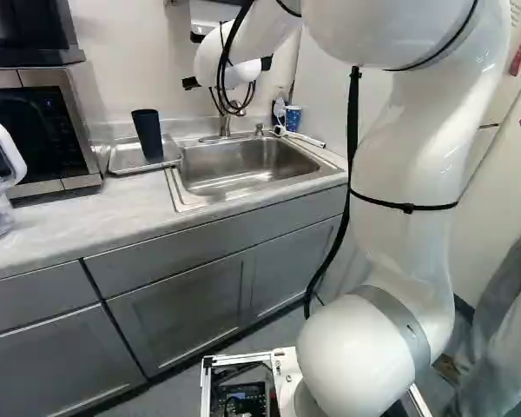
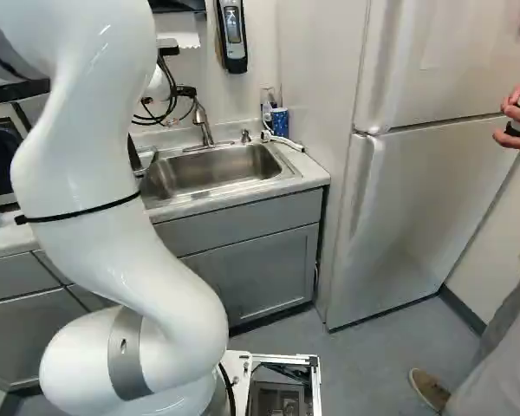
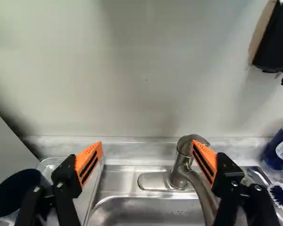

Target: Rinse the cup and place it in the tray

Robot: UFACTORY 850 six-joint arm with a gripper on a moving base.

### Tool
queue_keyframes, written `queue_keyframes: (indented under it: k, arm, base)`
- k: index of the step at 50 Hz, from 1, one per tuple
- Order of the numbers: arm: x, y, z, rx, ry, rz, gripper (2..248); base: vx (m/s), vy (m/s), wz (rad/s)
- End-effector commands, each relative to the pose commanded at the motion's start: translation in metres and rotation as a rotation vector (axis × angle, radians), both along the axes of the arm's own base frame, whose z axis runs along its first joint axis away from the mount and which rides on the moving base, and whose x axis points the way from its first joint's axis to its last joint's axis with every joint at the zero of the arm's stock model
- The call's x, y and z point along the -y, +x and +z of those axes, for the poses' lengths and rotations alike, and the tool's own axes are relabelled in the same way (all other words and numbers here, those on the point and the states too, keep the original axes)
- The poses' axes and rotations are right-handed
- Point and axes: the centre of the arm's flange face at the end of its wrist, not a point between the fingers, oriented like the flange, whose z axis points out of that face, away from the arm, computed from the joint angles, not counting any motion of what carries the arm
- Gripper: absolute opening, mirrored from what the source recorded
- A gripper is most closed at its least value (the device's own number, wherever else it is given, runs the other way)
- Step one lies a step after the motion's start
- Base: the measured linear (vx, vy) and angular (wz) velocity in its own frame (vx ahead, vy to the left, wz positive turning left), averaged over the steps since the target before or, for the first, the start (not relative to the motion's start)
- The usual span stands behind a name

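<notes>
Cup (image 3: 16, 190): dk., tall, taper-sided, mouth up, upright in tray (image 1: 126, 162), beside one of the fingers (image 3: 88, 162), outside the gap btwn them. Tray: silvery, shallow, w/ raised rim, lying flat below/beside same finger.

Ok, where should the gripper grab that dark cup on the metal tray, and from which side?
Probably the dark cup's sides at mid-height, coming level from the counter's front: it stands upright, tall and slim, with the wall behind.
</notes>
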Motion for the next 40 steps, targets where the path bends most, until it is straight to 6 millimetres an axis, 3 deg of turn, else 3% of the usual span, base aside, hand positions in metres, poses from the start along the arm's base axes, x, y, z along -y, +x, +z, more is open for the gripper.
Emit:
queue_keyframes:
  k: [14, 40]
  arm:
    - [-0.004, -0.006, 0.0, -0.001, -0.001, 0.01, 247]
    - [-0.025, -0.041, 0.002, -0.012, -0.005, 0.061, 247]
  base:
    - [0.0, 0.0, 0.0]
    - [0.0, 0.0, 0.0]
